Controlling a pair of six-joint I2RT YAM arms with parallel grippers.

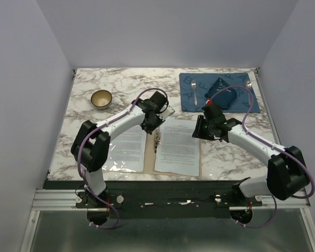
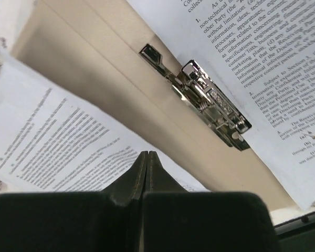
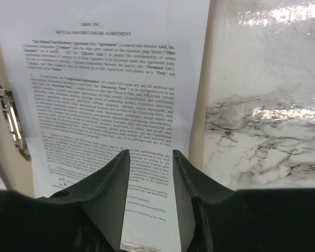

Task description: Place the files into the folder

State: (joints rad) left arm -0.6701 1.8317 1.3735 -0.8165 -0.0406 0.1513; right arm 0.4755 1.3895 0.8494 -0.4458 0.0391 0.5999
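The tan folder [image 1: 150,160] lies open and flat at the table's front centre, its metal clip [image 1: 157,139] along the spine. One white printed file [image 1: 127,149] rests on the left leaf and another file [image 1: 178,144] on the right leaf. My left gripper [image 1: 150,126] hovers over the spine's far end; its fingers [image 2: 148,153] are shut with nothing in them, just above the left file [image 2: 58,142] and beside the clip [image 2: 205,100]. My right gripper [image 3: 149,153] is open above the right file [image 3: 110,79], near its outer edge, holding nothing.
A tan bowl [image 1: 101,98] stands at the back left. At the back right lies a blue placemat [image 1: 191,105] carrying a fork [image 1: 194,92], a spoon [image 1: 248,84] and a dark blue object [image 1: 221,95]. Grey walls enclose the marble table [image 3: 268,105].
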